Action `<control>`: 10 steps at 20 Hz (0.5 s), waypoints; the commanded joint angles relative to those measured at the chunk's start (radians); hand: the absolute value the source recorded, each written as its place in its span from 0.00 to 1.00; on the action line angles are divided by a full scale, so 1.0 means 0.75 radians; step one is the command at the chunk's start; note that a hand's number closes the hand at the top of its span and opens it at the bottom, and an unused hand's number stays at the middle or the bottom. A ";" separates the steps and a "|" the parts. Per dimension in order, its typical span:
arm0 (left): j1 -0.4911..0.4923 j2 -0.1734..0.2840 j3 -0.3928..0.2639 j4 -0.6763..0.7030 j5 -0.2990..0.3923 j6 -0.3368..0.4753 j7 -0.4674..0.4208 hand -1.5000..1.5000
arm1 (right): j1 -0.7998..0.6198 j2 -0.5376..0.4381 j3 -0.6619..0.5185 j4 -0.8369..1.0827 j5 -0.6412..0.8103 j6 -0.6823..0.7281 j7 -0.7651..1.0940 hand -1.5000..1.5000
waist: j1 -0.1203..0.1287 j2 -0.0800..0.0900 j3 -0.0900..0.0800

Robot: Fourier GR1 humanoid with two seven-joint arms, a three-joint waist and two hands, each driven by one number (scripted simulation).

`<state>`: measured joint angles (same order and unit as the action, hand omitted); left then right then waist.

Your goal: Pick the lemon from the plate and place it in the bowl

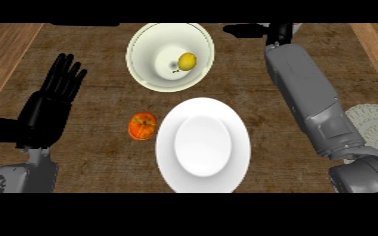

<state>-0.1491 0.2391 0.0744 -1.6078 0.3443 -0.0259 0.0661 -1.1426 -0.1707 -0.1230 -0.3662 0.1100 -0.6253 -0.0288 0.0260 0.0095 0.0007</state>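
The yellow lemon (187,61) lies inside the cream bowl (148,75) at the top middle of the counter. Below the bowl sits the white plate (203,144), with nothing on it. My right forearm stretches up the right side, and my right hand (277,34) shows only partly at the top edge, to the right of the bowl and apart from the lemon. At the left edge my left hand (53,100) rests open with its fingers pointing up, holding nothing.
An orange-red round fruit (142,126) lies on the brown counter just left of the plate. A pale textured object (363,121) shows at the right edge behind my right forearm. Lighter wooden strips border the counter at both sides.
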 commanded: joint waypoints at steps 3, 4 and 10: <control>0.078 0.018 0.070 0.034 0.030 -0.067 -0.075 0.50 | 0.202 -0.106 -0.004 -0.156 -0.040 0.198 -0.022 0.00 | -0.040 -0.017 -0.001; 0.025 0.014 0.037 -0.017 -0.008 0.009 0.017 0.50 | 0.278 -0.166 -0.011 -0.200 -0.060 0.277 -0.064 0.00 | -0.060 -0.023 -0.001; 0.010 0.030 0.081 0.029 0.000 -0.029 -0.003 0.50 | 0.525 -0.225 0.051 -0.572 -0.079 0.408 0.088 0.00 | -0.061 -0.023 -0.002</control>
<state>-0.1185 0.2465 0.1156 -1.5958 0.3404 -0.0435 0.0437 -0.8596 -0.2941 -0.1069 -0.6427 0.0596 -0.3901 -0.0147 -0.0136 -0.0057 -0.0003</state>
